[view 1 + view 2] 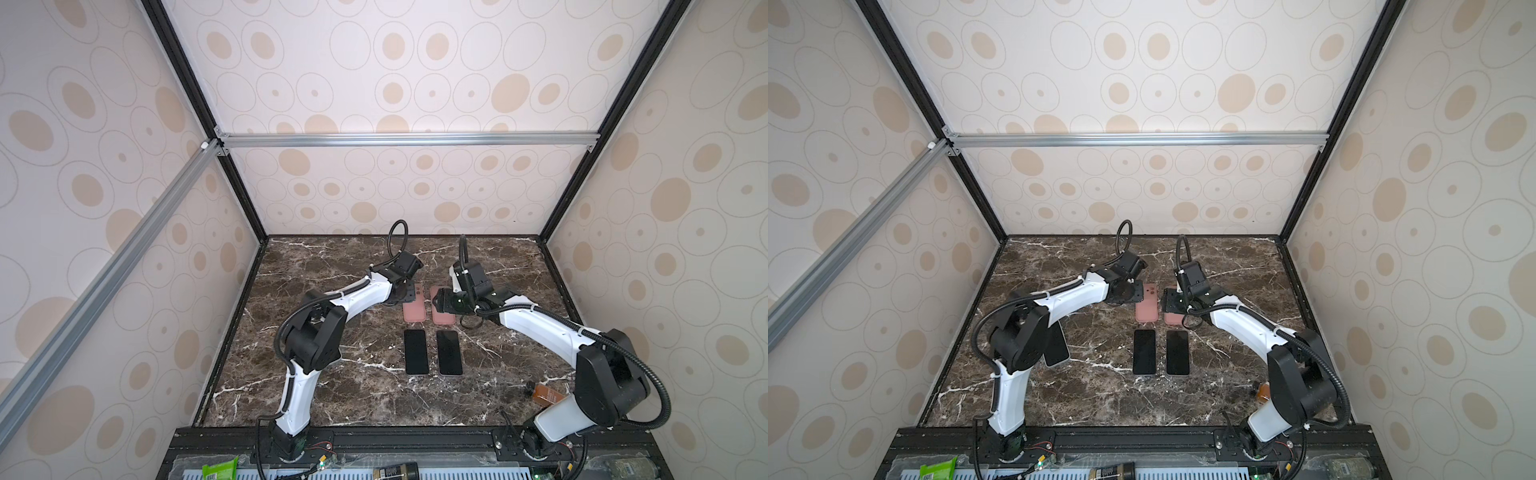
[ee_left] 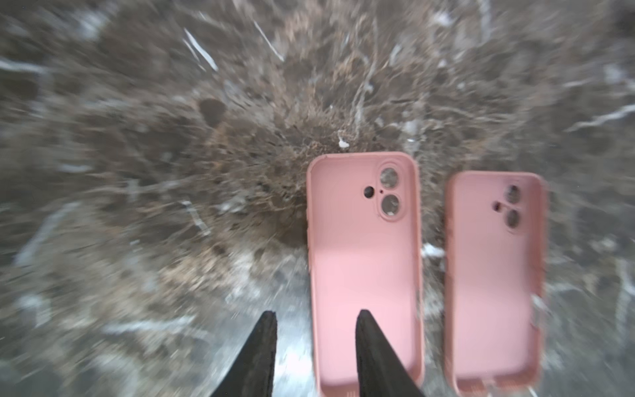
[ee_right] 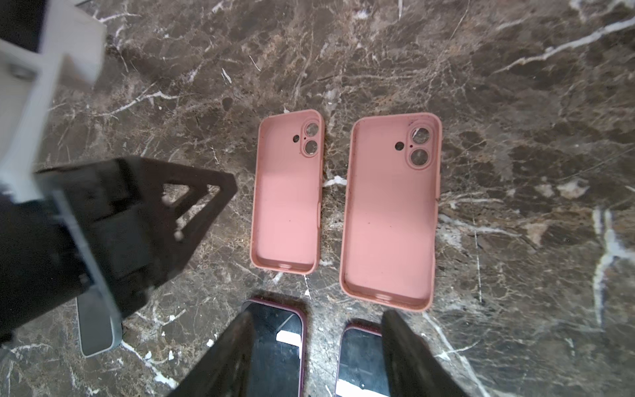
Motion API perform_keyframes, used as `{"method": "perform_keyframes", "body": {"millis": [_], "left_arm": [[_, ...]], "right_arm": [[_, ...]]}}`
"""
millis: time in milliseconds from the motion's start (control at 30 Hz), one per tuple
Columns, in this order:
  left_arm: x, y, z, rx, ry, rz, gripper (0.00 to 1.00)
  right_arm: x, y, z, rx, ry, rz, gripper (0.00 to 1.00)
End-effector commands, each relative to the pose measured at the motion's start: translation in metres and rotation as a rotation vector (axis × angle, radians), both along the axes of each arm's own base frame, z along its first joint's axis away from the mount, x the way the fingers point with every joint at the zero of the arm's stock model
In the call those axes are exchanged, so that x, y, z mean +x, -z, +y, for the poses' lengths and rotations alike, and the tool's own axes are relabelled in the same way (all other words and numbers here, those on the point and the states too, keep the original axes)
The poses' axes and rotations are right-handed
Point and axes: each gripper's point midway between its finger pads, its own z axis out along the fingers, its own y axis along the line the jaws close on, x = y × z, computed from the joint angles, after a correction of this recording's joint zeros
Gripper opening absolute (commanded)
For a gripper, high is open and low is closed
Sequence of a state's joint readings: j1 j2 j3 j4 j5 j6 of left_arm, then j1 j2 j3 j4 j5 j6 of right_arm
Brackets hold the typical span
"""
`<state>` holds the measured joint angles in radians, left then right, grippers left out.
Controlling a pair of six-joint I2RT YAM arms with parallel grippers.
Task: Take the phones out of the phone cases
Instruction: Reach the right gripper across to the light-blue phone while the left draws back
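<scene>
Two soft pink phone cases (image 3: 287,206) lie empty, far on the brown marble table (image 1: 332,270); two black-screened phones (image 1: 416,352) lie bare just nearer; my left gripper (image 2: 316,312) and right gripper (image 3: 318,312) hover part-spread, empty; removal looks done, only retreat remaining.

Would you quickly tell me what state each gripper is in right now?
Left gripper: open, holding nothing.
Right gripper: open, holding nothing.
</scene>
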<state>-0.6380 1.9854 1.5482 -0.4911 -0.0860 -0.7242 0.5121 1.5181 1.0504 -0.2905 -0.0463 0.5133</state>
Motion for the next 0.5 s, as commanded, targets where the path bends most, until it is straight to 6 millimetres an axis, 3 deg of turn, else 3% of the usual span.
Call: {"method": "perform_keyframes", "body": {"millis": [0, 233, 467], "left_arm": [[0.000, -0.057, 0.024, -0.042, -0.024, -0.152, 0.51], [-0.035, -0.085, 0.101, -0.113, -0.143, -0.255, 0.98], [-0.065, -0.086, 0.190, -0.135, -0.297, -0.298, 0.99]], "right_arm": [[-0.007, -0.014, 0.015, -0.016, -0.052, -0.098, 0.66], [-0.034, -0.013, 0.077, -0.083, -0.193, -0.188, 0.83], [-0.059, 0.005, 0.156, -0.071, -0.306, -0.190, 0.89]]}}
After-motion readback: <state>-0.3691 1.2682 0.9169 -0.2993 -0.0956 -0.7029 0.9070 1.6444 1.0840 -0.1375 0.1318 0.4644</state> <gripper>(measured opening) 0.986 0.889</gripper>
